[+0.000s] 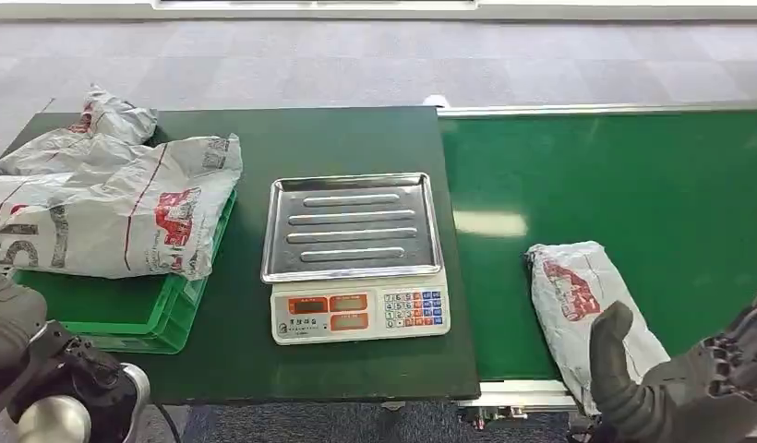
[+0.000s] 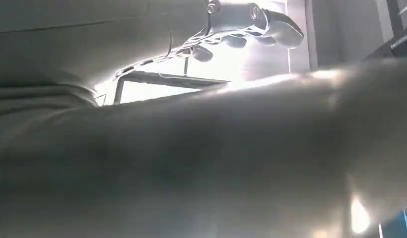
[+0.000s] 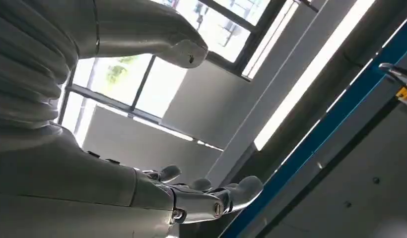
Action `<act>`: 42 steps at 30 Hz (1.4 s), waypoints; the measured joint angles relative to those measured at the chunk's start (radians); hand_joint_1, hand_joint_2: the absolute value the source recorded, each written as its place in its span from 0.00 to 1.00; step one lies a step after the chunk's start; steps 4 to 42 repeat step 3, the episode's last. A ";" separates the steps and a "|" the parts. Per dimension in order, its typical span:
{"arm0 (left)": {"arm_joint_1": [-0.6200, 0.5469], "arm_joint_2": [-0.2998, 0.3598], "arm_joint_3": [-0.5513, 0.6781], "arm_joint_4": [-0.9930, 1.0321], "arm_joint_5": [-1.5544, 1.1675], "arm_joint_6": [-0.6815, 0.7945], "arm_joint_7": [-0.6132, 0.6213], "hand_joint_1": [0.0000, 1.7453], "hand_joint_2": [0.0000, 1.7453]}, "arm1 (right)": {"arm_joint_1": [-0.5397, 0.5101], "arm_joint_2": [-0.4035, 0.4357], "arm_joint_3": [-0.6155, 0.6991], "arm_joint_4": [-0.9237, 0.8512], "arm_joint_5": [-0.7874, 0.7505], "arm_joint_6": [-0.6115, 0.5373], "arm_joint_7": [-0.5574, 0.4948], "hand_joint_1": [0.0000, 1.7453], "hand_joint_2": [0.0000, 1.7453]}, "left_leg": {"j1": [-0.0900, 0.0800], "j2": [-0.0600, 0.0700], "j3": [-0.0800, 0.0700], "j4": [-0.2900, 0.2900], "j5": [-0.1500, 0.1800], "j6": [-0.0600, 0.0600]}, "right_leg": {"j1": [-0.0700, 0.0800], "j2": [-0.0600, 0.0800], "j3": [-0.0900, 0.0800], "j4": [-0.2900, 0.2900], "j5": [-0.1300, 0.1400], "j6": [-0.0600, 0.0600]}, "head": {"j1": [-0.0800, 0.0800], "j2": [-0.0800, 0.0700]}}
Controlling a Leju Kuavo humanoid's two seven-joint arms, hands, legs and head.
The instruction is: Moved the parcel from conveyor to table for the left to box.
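A grey parcel (image 1: 592,309) with a red print lies on the green conveyor (image 1: 633,194), at its near edge and towards the right. The right hand (image 1: 689,378) comes in from the lower right corner of the head view, palm turned up, with its thick thumb standing just in front of the near end of the parcel. Whether the thumb touches the wrapping I cannot tell. In the right wrist view the same hand (image 3: 191,193) faces the ceiling with its thumb and fingers (image 3: 241,191) spread wide apart and nothing between them.

Left of the conveyor stands a dark green worktop (image 1: 329,138). A weighing scale (image 1: 356,258) with a bare steel tray and a keypad sits near the worktop's front edge, just beside the conveyor. Further left is a green crate (image 1: 135,318), and several grey mail bags (image 1: 107,203) with red and black print are heaped over it, spilling past its rim.

The left arm (image 1: 42,378) enters at the lower left corner of the head view, below the crate. In the left wrist view the left hand (image 2: 251,22) shows blurred, with pale fingers stretched out against a bright window and nothing held in them.
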 measured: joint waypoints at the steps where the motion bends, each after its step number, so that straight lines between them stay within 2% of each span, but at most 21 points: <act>1: 0.001 -0.001 -0.002 -0.001 0.000 -0.002 0.001 0.00 0.00 | 0.002 0.000 -0.002 -0.003 0.002 0.000 0.003 0.00 1.00 | 0.000 0.000 0.000 0.000 0.000 0.000 | 0.000 0.000 0.000 0.000 0.000 0.000 | 0.000 0.000; 42: 0.003 -0.002 -0.002 -0.005 -0.015 -0.021 0.016 0.00 0.00 | 0.008 0.004 -0.011 -0.006 0.006 0.000 0.003 0.00 1.00 | 0.000 0.000 0.000 0.000 0.000 0.000 | 0.000 0.000 0.000 0.000 0.000 0.000 | 0.000 0.000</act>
